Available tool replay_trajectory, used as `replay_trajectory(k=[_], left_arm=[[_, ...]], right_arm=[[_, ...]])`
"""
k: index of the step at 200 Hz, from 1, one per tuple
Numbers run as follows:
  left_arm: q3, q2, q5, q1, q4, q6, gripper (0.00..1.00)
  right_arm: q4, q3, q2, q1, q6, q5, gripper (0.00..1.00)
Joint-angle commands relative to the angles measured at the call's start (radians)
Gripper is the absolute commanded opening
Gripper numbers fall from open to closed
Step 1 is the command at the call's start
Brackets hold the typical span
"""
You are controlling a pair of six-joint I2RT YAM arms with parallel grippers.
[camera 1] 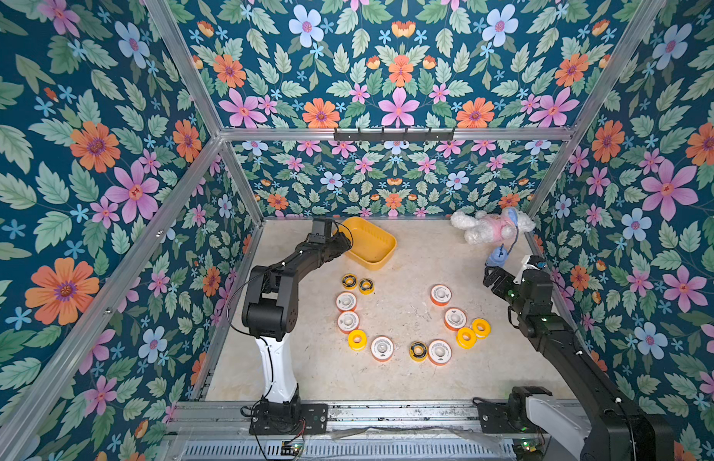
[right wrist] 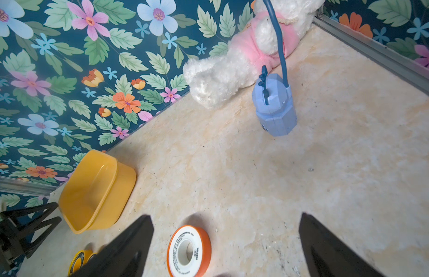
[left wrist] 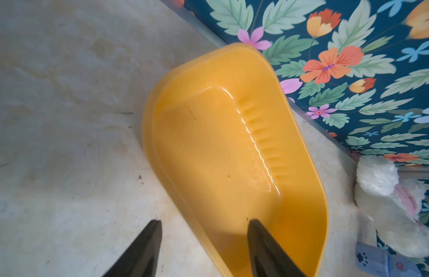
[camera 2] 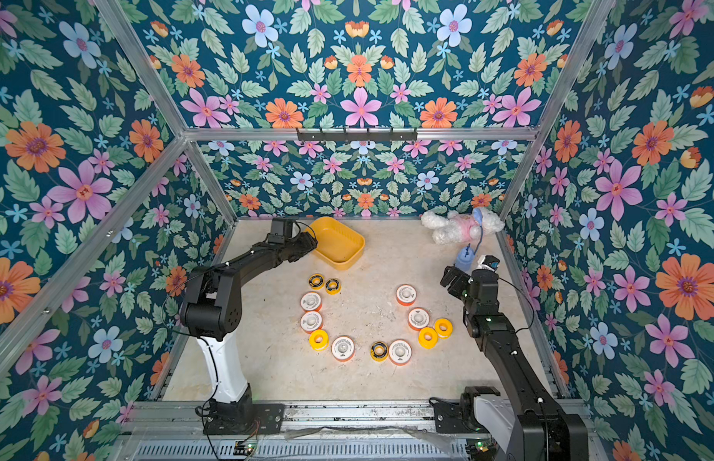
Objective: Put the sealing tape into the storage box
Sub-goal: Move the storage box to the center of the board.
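The yellow storage box stands at the back left of the table with nothing in it. My left gripper is open and straddles its near wall, one finger inside the box, one outside, neither touching. Several sealing tape spools lie flat in an arc mid-table: white-faced with orange rims, plain yellow, and black-faced. At the right, my right gripper is open above the table. A white-and-orange spool lies just before its fingers.
A white plush toy in pink lies at the back right corner. A small blue object on a cord lies just beyond my right gripper. Floral walls with aluminium rails enclose the table on three sides.
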Motion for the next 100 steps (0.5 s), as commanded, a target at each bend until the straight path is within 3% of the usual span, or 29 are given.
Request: replay_trajectory(k=[1, 85, 100], left_arm=[[0.037, 0.032, 0.009, -0.004, -0.048, 0.016, 0.58], [0.140, 0.125, 0.100, -0.049, -0.068, 0.044, 0.24], [0.163, 0.144, 0.122, -0.064, -0.069, 0.047, 0.22]], right_arm=[[-0.002, 0.001, -0.007, 0.000, 0.004, 0.007, 0.99], [-0.011, -0.003, -0.018, 0.000, 0.007, 0.009, 0.99], [-0.013, -0.005, -0.020, 0.002, 0.009, 0.009, 0.99]])
